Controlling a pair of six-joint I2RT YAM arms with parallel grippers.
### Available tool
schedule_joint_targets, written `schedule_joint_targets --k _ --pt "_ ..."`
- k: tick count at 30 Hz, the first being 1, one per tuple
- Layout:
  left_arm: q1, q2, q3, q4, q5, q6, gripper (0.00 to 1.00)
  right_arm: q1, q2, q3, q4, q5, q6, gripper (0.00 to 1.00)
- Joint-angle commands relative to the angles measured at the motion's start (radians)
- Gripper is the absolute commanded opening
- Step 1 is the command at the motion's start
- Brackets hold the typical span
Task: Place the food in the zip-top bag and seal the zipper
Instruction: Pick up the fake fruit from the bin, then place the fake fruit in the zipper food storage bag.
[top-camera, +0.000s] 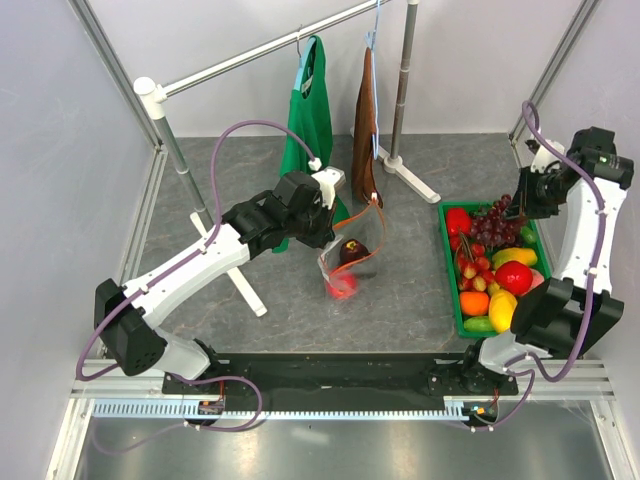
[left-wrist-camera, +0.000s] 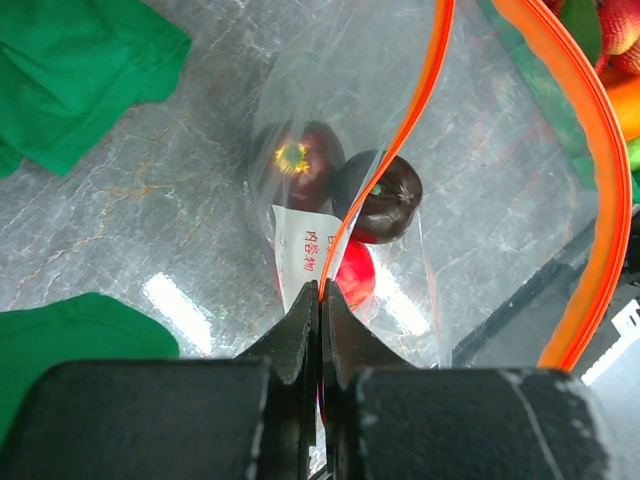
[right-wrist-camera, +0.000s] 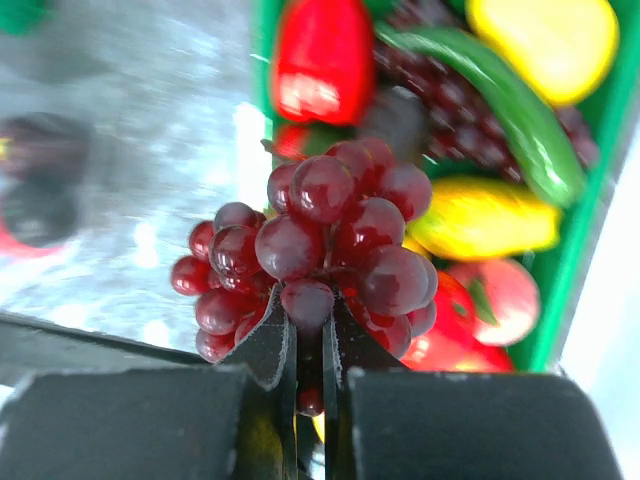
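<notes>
A: Three fruits lie in the zip-top bag (top-camera: 350, 262): two dark maroon ones (left-wrist-camera: 378, 197) and a red apple (left-wrist-camera: 352, 275). Where is the bag?
B: Mid-worktop (top-camera: 400, 300), mouth gaping, its orange zipper (left-wrist-camera: 603, 180) unsealed. The left claw (left-wrist-camera: 320, 305) is clamped tight on the zipper edge, holding that side up.
A: And the right claw (right-wrist-camera: 309, 335)?
B: Gripping a bunch of dark red grapes (right-wrist-camera: 320, 235) over the green tray (right-wrist-camera: 575, 250) on the right, well apart from the bag
</notes>
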Motion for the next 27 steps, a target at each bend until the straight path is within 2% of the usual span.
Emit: schedule_joint_targets --k 1,5,6,8,9,13,16,19,27 --pt "0.006 0.012 0.011 0.023 0.035 -0.018 0.02 -0.003 -0.060 0.115 -0.070 -0.258 -0.030 0.00" --pt "0.007 0.021 0.018 0.017 0.054 -0.021 0.02 0.031 -0.071 0.192 -0.047 -0.462 0.042 0.00" --pt "0.009 0.026 0.020 0.017 0.055 -0.022 0.02 0.072 -0.074 0.198 -0.025 -0.518 0.074 0.00" --pt "0.011 0.035 0.023 0.014 0.067 -0.028 0.02 0.138 -0.099 0.192 0.095 -0.539 0.185 0.00" --pt "0.015 0.038 0.028 0.013 0.074 -0.031 0.02 0.220 -0.112 0.186 0.147 -0.540 0.218 0.00" --pt "0.024 0.047 0.035 0.010 0.103 -0.041 0.02 0.388 -0.220 0.077 0.482 -0.450 0.375 0.00" --pt "0.032 0.047 0.041 0.010 0.138 -0.051 0.02 0.494 -0.279 -0.022 0.638 -0.370 0.392 0.00" --pt "0.037 0.046 0.046 0.010 0.159 -0.061 0.02 0.563 -0.319 -0.125 0.745 -0.306 0.405 0.00" --pt "0.060 0.053 0.055 0.011 0.216 -0.082 0.02 0.807 -0.395 -0.331 0.878 -0.134 0.372 0.00"
